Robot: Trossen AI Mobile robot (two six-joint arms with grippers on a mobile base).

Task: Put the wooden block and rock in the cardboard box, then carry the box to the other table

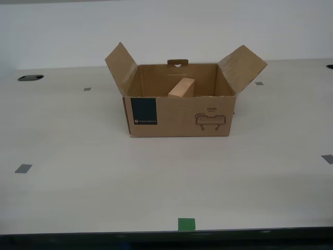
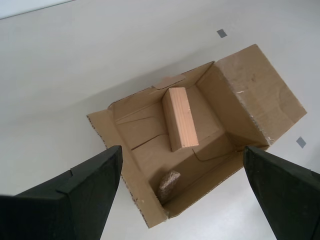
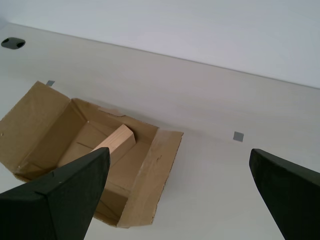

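Observation:
The cardboard box (image 1: pixel 179 117) stands open in the middle of the smooth cream table, its side flaps spread and a dark teal label on its front. Inside it the wooden block (image 1: pixel 181 87) leans with one end raised; it also shows in both wrist views (image 2: pixel 180 119) (image 3: pixel 115 142). The rock (image 2: pixel 169 183) lies on the box floor near a wall, seen only in the second wrist view. My second gripper (image 2: pixel 182 200) hangs open high above the box. My first gripper (image 3: pixel 180 200) is open too, above the box's flap (image 3: pixel 150 175) and the table beside it. Neither arm shows in the exterior view.
Grey tape squares (image 1: pixel 23 168) (image 1: pixel 327 159) (image 1: pixel 87 89) dot the cream tabletop (image 1: pixel 78 187). A green tape piece (image 1: pixel 186 224) marks its near edge. A dark round hole (image 1: pixel 30 77) sits at the far side on the exterior view's left. A pale wall stands behind.

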